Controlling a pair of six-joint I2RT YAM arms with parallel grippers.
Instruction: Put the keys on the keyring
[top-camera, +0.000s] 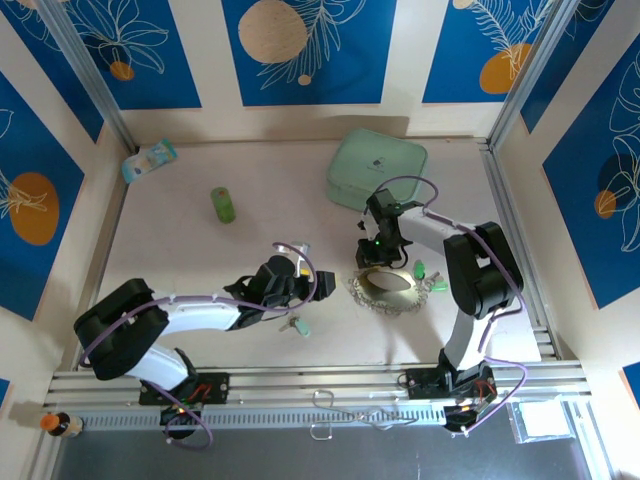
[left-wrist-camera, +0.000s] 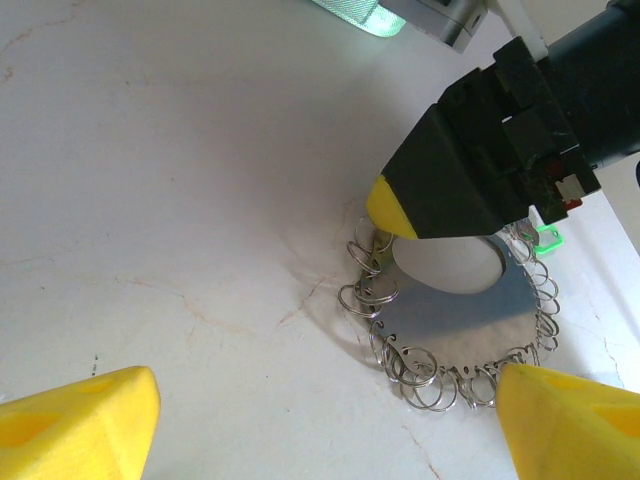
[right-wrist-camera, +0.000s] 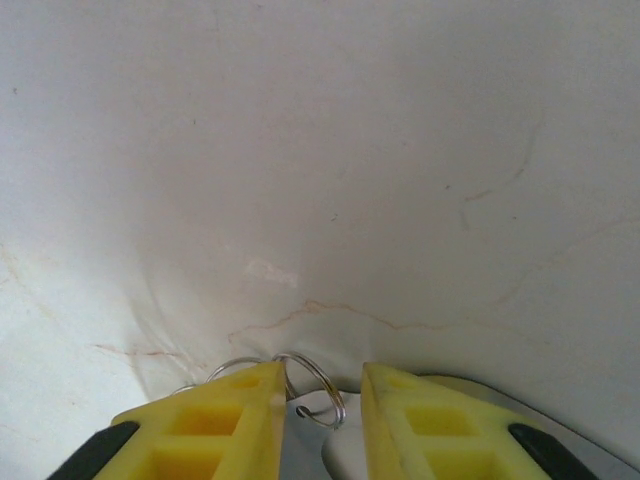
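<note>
Keyring (top-camera: 390, 290) edge sits between right claw (right-wrist-camera: 322, 388) tips (jaws apart).

One keyring (top-camera: 390, 290) and three keys (top-camera: 420, 269) are counted on the tabletop (top-camera: 200, 270). One green cylinder (top-camera: 223, 204), one mint case (top-camera: 375, 168) and one packet (top-camera: 148, 160) are also counted. One small bottle (top-camera: 60, 424) is seen off its edge.

Keyring's (left-wrist-camera: 470, 320) top under the right claw (right-wrist-camera: 322, 395); keys (top-camera: 432, 277) tiny, indistinct

On the pale table (top-camera: 200, 270) lie keyring (top-camera: 385, 290), keys (top-camera: 420, 268), green cylinder (top-camera: 223, 205), mint case (top-camera: 375, 168) and packet (top-camera: 148, 160).
</note>
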